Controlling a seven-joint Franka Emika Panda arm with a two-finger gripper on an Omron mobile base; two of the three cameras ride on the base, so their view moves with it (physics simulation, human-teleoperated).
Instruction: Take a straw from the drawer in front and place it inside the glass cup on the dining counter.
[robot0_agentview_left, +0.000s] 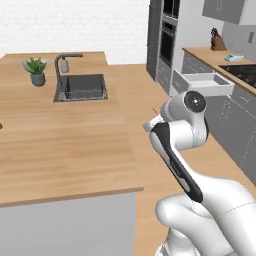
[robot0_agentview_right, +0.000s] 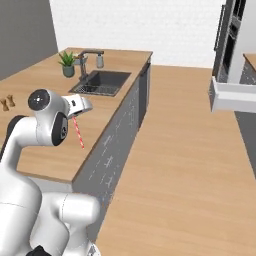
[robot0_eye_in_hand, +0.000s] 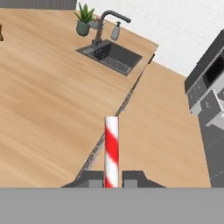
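Tool (robot0_eye_in_hand: 112, 179) pinching striped straw (robot0_eye_in_hand: 111, 151) above light-wood dining counter (robot0_eye_in_hand: 48, 109) with dark sink (robot0_eye_in_hand: 113, 56), drawer (robot0_agentview_left: 207, 84) open behind.

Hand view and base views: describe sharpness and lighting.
Hand view: straw large and soft-edged between the end effector tips, lighting flat, no glare. Right base view: straw thin and slightly blurred. Left base view: even light, sink dark.

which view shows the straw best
The hand view: the straw stands large with its red and white stripes, clamped in the gripper. The right base view shows it thin, hanging below the hand. The left base view shows a red tip.
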